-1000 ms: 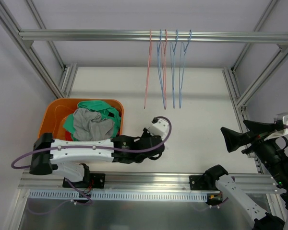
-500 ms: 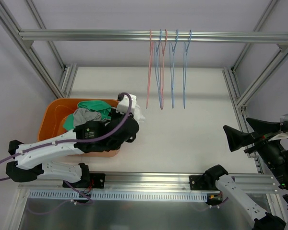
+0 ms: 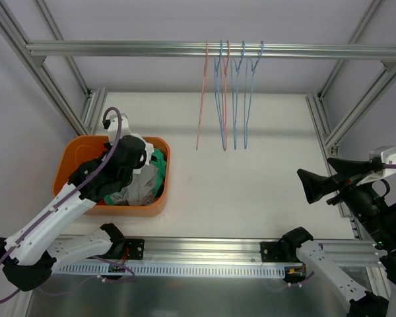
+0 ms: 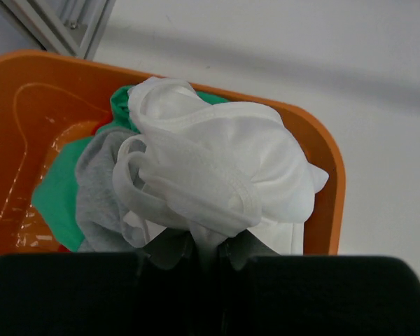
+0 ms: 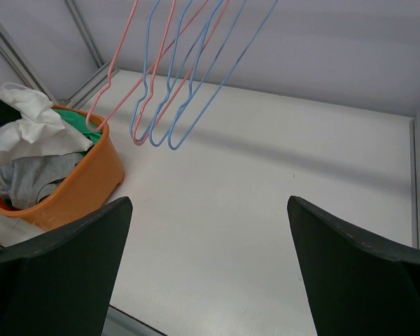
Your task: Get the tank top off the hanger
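**Item:** tank top (image 4: pixel 217 168), white knit with banded strap edges.

**Location:** bunched in a loose ball at the centre of the left wrist view, over the orange tub (image 4: pixel 323 164). It is off the hangers (image 3: pixel 224 99), which hang bare from the rail (image 3: pixel 119 48) at upper centre of the top view.

**Handling (judged):** light, limp and not fragile. It will sag and trail rather than keep its shape. The fabric is not slippery, and a gathered fold or a strap band gives the surest hold.

**Left pincer** (image 4: pixel 196 245)**:** clamped on a fold at the bundle's lower edge.

**Right pincer** (image 5: pixel 208 203)**:** spread wide and empty, over the bare bench (image 3: pixel 251 172) at the right of the top view.

**Tub contents:** grey garment (image 4: pixel 101 189) and green garment (image 4: pixel 52 203).

**Markings:** no brand, label or writing legible.
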